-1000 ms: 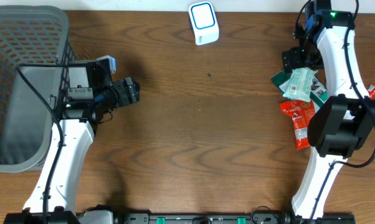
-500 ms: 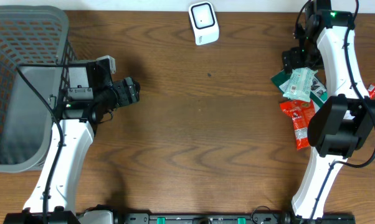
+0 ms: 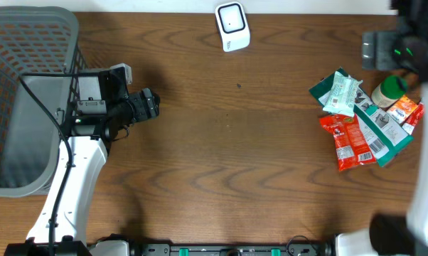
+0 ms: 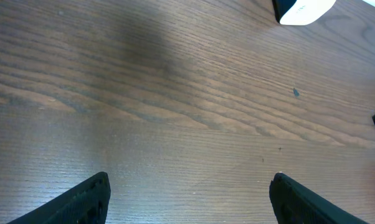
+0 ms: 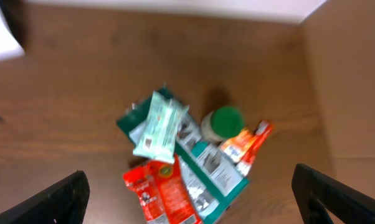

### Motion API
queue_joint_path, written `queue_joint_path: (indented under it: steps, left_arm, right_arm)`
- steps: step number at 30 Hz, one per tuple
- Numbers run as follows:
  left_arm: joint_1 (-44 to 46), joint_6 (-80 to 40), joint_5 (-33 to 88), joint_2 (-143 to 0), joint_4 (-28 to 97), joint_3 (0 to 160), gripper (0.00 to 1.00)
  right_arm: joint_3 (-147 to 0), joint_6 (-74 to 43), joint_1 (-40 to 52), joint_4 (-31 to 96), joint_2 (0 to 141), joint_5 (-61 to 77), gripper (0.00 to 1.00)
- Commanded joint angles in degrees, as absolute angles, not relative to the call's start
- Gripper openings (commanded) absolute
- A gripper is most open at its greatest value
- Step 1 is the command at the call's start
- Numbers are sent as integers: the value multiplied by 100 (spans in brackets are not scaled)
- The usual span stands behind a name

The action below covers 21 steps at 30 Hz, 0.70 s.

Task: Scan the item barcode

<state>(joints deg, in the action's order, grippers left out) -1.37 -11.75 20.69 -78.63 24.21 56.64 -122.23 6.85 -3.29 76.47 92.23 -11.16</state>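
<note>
While the brown wooden table [image 3: 235, 156] spreads beneath both arms, we see the large grey plastic mesh basket [image 3: 29, 43] at its left edge. The left gripper [image 4: 190, 186] is just beside it, jaws wide and empty over bare wood. The right gripper [image 5: 190, 186], jaws wide and empty too, looks down on the heap of packets [image 3: 360, 121] near the right edge, a red foil pouch [image 3: 348, 139] and a pale green wipes pack [image 3: 342, 94] among them, well apart from the small white rounded barcode scanner [image 3: 232, 26] at the far edge.

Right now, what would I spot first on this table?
The heap of colourful packets on the right side, with a green-lidded bottle beside it. Then the big grey basket at the far left, and the white scanner at the top edge.
</note>
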Motion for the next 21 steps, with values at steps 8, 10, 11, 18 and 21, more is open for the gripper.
queue_joint_path:
  steps: [8,10,11,18,21]
  left_arm:
    - [-158,-1118,2075,-7824,2434,5730,82]
    - [-158,-1118,2075,-7824,2434,5730,82]
    - [-158,-1118,2075,-7824,2434,5730,82]
    - [-158,-1118,2075,-7824,2434,5730,82]
    - [-158,-1118,2075,-7824,2434,5730,82]
  right_arm:
    - [-12256,602,-3,7679,7142,-1151,99]
    - [-12256,609,23,7690,6805,-1155,99]
    - [-12256,626,25,7835,6506,-1214,99]
    - [-11627,624,27,7911,5096,-1149,99]
    - [-10744,622,25,7723,4359,-1146,99]
